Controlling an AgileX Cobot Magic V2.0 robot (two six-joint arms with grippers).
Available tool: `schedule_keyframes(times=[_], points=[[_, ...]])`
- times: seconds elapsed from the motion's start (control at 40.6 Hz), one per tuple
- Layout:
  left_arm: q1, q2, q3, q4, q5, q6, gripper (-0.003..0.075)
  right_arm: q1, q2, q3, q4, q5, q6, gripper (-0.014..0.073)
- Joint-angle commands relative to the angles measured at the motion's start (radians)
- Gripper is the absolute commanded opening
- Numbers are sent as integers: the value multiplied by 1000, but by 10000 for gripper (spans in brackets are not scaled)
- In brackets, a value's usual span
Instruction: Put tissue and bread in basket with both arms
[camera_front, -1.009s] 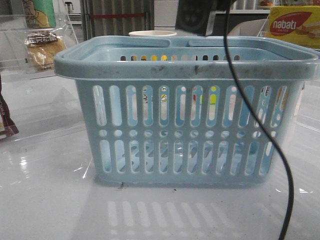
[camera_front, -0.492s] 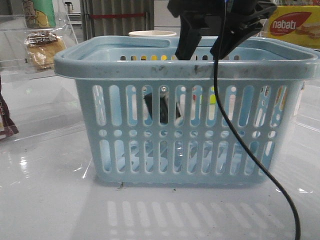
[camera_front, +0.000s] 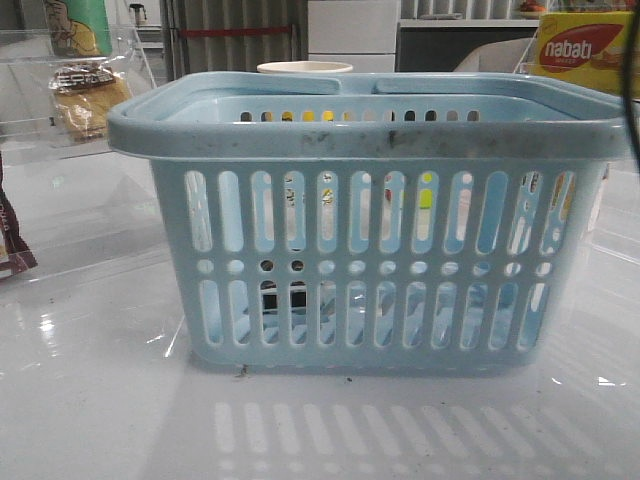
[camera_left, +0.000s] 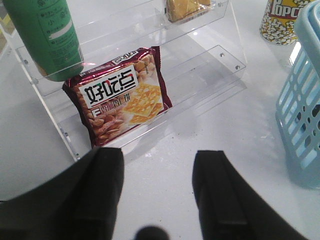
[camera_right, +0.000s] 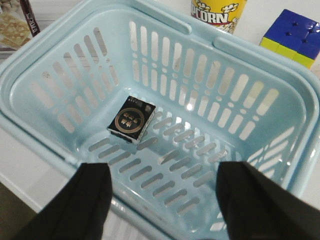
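Two grippers, and both of them are empty right now. From the front, nearest to us sits the basket (camera_front: 370, 220), light blue, slotted sides, scuffed rim, square on the glossy white table (camera_front: 100, 400). Through the lower slots, left of centre, something dark shows on the floor of it: that's the tissue (camera_front: 282, 298). The right wrist view confirms it, the right gripper (camera_right: 165, 200) is up above the basket's near rim with its black fingers (camera_right: 90, 200) spread wide and nothing between them, and the small black pack lies flat on the slotted bottom, in the corner by the walls. Over on the left, the left gripper (camera_left: 157, 195) hangs above bare table, its fingers parted as well, grasping nothing. Just ahead of it a dark red snack packet (camera_left: 120, 97) leans on the lowest step of a clear acrylic rack (camera_left: 210, 75), with a green canister (camera_left: 45, 37) one step up. Further back on that rack, at the far left in the front view, the bread (camera_front: 88, 98) rests in its clear wrapper, golden-brown under a dark label, well apart from the basket. Behind the basket a popcorn cup (camera_right: 218, 12) stands just beyond the far rim, a blue and yellow cube (camera_right: 294, 36) near it, and at the back right a yellow nabati box (camera_front: 585, 50).
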Motion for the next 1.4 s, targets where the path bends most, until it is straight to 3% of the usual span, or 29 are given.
schedule_keyframes(times=[0.0,0.172,0.344,0.394,0.664,0.91,1.255,1.378], points=[[-4,9,-30,0,-70,20,382,0,-129,52,-15,-62,-14,551],[-4,11,-30,0,-89,20,408,0,-291,173,-15,-33,-14,551],[-4,54,-37,-7,-182,40,620,0,-392,229,-15,-16,-14,551],[-4,94,-53,-17,-206,40,645,0,-402,234,-18,-14,-14,551],[-4,387,-224,-38,-214,40,644,0,-403,234,-18,-9,-14,551],[-4,684,-401,-23,-310,40,644,0,-403,234,-18,-9,-14,551],[-4,993,-657,-31,-303,42,644,0,-403,234,-18,-9,-14,551],[15,1059,-716,-129,-297,142,644,0,-403,234,-18,-9,-14,551]])
